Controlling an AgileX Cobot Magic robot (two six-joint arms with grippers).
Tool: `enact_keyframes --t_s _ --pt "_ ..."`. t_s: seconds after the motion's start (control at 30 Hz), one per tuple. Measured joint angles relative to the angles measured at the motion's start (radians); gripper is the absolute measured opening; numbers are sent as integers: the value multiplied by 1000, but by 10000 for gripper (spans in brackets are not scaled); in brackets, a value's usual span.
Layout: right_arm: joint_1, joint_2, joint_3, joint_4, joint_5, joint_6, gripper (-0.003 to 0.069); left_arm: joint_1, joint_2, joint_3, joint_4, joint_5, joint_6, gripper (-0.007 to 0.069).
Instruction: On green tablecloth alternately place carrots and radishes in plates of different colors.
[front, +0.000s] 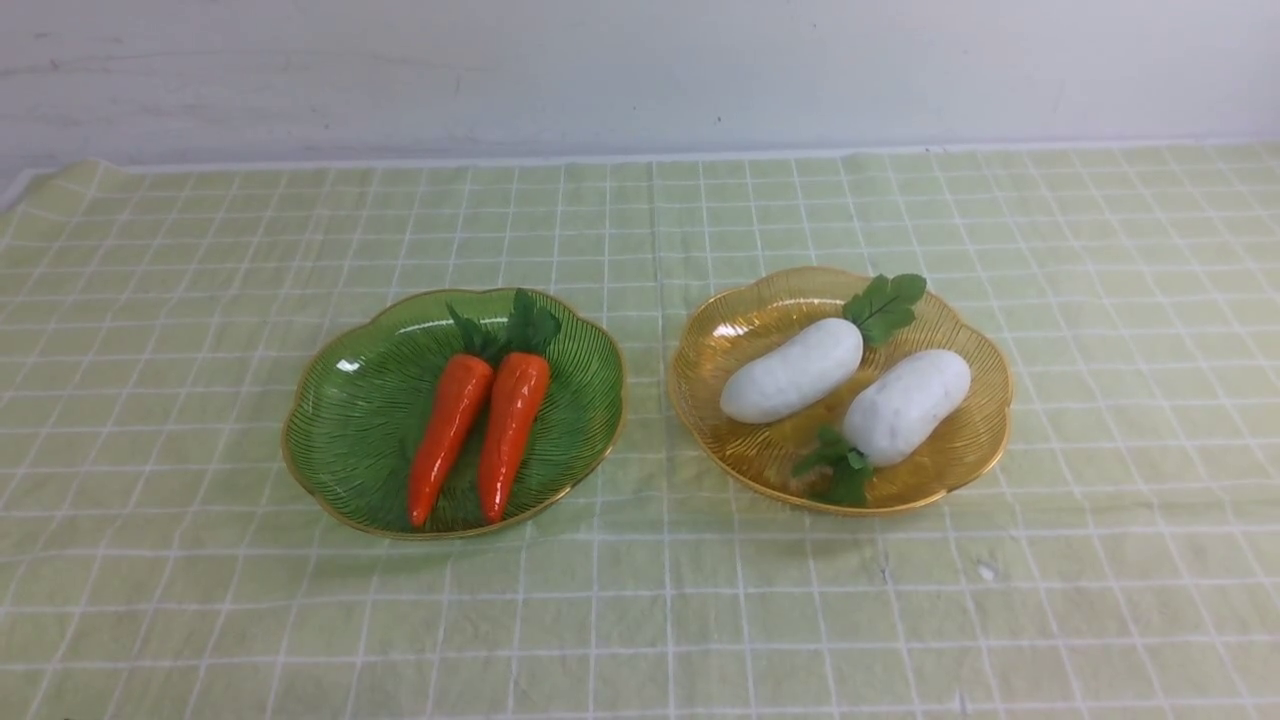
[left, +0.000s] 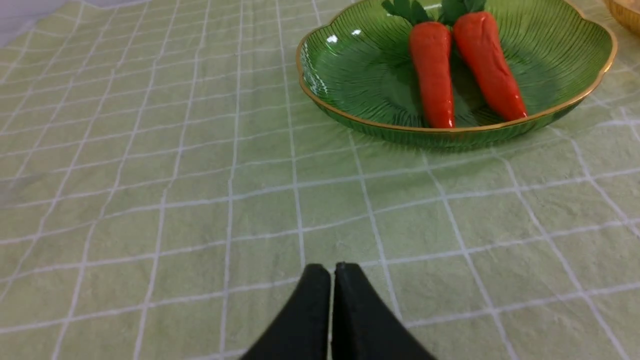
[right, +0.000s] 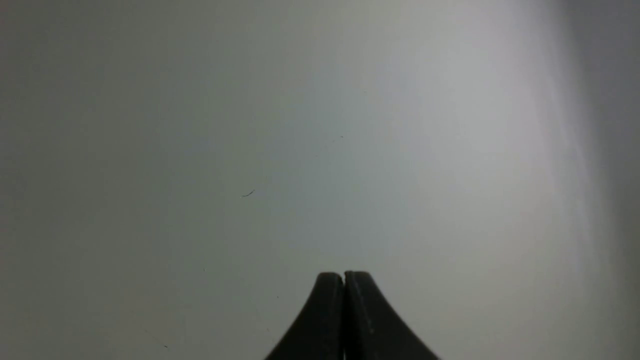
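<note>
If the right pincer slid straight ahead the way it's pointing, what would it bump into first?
Probably the pale wall; nothing shows between it and the pincer, though how far off is unclear.

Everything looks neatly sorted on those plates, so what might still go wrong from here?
The green leaves overhang the amber plate's rim, so a passing arm might snag them. The orange toy carrots look glossy and smooth, and might slide if the green plate gets bumped.

no readable text, labels, brands, numbers or signs in any view.
</note>
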Motion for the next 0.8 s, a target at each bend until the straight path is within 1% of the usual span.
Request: enact_keyframes --t_s 0.1,0.8 --pt "0 0 0 0 0 0 -15 39 0 0 0 0 -31 -8" --pt "0 0 0 0 1 -1 -15 39 0 0 1 -1 -49 -8"
